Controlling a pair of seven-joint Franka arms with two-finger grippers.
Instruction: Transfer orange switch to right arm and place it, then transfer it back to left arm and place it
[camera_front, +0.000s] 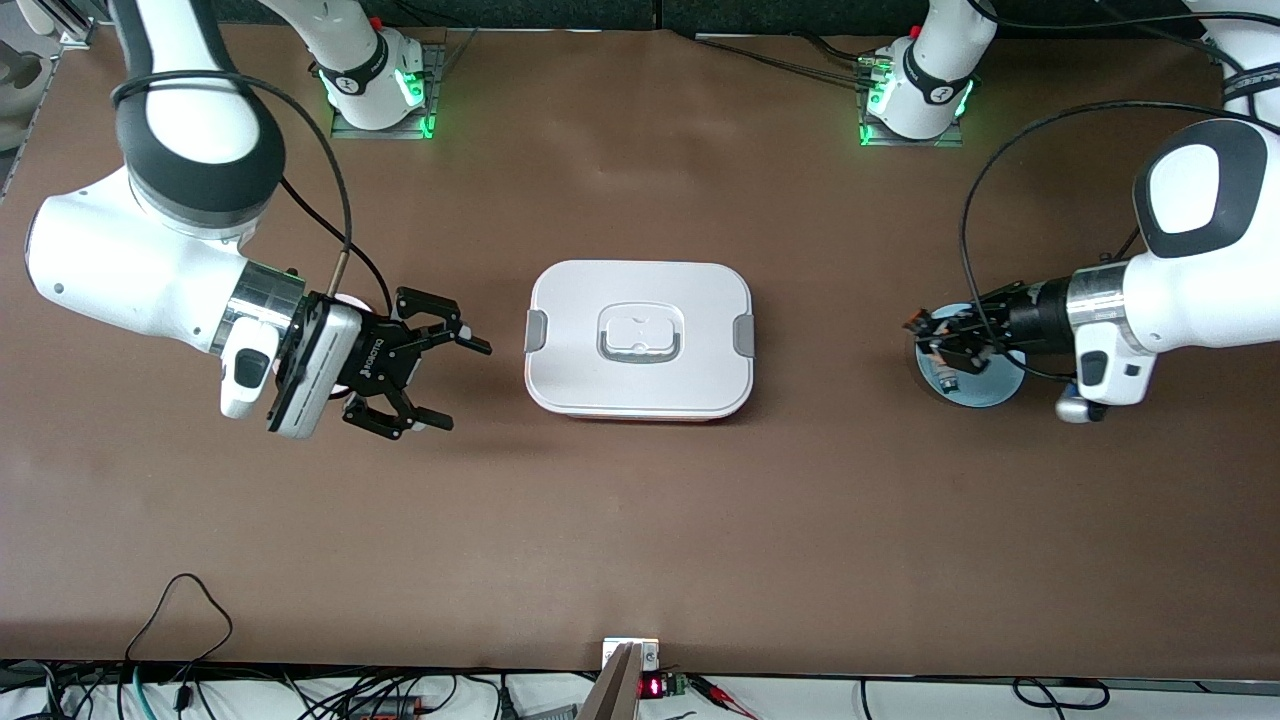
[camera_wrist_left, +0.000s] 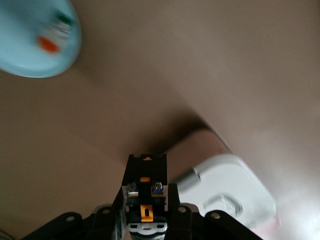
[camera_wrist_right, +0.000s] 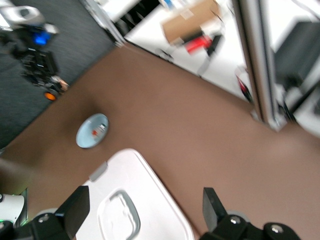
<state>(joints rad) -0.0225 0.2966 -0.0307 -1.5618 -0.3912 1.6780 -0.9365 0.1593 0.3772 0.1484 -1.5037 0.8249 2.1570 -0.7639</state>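
Observation:
My left gripper (camera_front: 926, 336) hangs over the box-side edge of a blue plate (camera_front: 985, 390) and is shut on the orange switch (camera_front: 914, 326). In the left wrist view the switch (camera_wrist_left: 146, 212) shows as a black body with orange marks, clamped in that gripper (camera_wrist_left: 145, 186). In the right wrist view its round orange end (camera_wrist_right: 49, 96) shows far off. The white lidded box (camera_front: 640, 340) stands mid-table between the two grippers. My right gripper (camera_front: 465, 387) hovers beside the box toward the right arm's end, open and holding nothing. The right wrist view shows that gripper (camera_wrist_right: 146, 204) facing the box (camera_wrist_right: 160, 197).
A small white-grey block with an orange top (camera_front: 945, 378) lies on the blue plate (camera_wrist_left: 30, 55). A pale plate (camera_front: 347, 298) peeks out from under the right gripper. Cables run along the table's edge nearest the front camera.

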